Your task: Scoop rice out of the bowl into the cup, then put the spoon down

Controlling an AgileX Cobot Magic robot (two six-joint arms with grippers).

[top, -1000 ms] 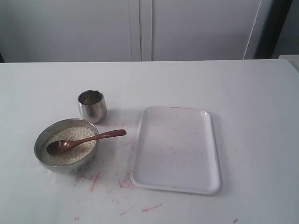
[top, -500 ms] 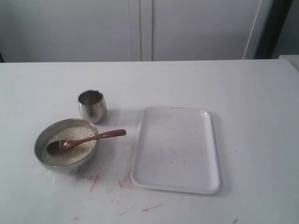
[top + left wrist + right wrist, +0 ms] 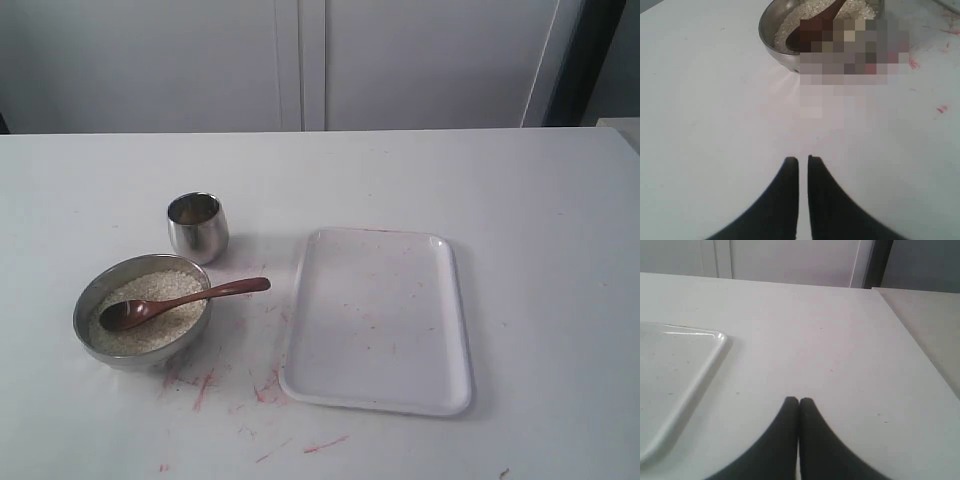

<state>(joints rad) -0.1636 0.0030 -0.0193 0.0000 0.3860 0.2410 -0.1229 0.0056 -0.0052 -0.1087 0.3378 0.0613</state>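
Observation:
The steel bowl stands at the front left of the table, filled with pale rice. A dark wooden spoon lies in it, scoop on the rice, handle resting over the rim toward the tray. Just behind the bowl stands the small shiny cup. Neither arm shows in the exterior view. In the left wrist view my left gripper hovers slightly open and empty over bare table, well short of the bowl. My right gripper is shut with nothing in it, beside the tray.
A white rectangular tray lies right of the bowl; its corner shows in the right wrist view. Red smears mark the table in front of the bowl. The table's right edge runs close to the right gripper.

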